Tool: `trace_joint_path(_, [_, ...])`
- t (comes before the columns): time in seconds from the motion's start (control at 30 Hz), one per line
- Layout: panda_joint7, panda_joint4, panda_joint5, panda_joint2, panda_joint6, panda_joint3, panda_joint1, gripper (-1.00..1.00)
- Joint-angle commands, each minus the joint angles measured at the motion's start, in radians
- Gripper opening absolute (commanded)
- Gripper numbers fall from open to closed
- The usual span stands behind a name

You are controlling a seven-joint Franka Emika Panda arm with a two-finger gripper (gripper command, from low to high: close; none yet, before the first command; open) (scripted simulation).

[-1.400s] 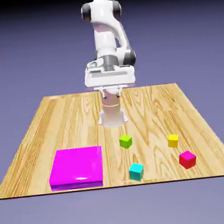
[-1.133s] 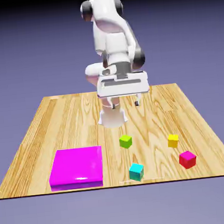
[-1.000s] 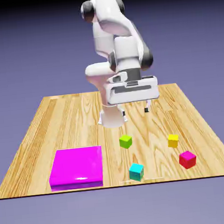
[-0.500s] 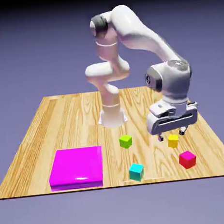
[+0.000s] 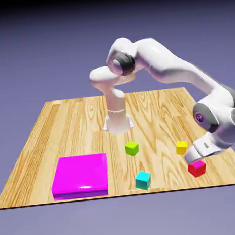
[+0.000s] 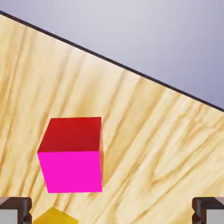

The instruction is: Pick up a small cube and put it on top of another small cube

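The small cube (image 5: 197, 168), glossy red with a magenta tint, rests on the wooden table (image 5: 74, 124) near the front on the exterior view's right. My gripper (image 5: 193, 158) hangs tilted just above and behind it. In the hand view the red cube (image 6: 72, 153) lies ahead of my gripper (image 6: 112, 212), left of the middle. The two grey fingertips (image 6: 15, 210) stand far apart, so the gripper is open with nothing between them. The other small cube (image 5: 132, 148), lime-green, sits alone near the table's middle.
A yellow cube (image 5: 181, 147) sits close behind the red one, and its corner shows in the hand view (image 6: 54, 216). A cyan cube (image 5: 143, 180) stands at the front edge. A big flat magenta slab (image 5: 79, 175) lies front left. The table's edge (image 6: 131, 70) runs just beyond the red cube.
The arm has swung from over the table's middle to the exterior view's right, stretched out and come down to just above the red cube. The cubes have not moved.
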Motion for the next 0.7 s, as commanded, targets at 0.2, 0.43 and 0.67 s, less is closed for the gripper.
trace_joint_path(0.2, [0.030, 0.132, -0.018, 0.155, -0.139, 0.036, 0.027, 0.00])
trace_joint_path(0.43, [0.040, -0.068, -0.023, 0.123, 0.022, 0.036, -0.004, -1.00])
trace_joint_path(0.67, [0.029, 0.149, -0.018, 0.158, -0.153, 0.036, 0.030, -1.00])
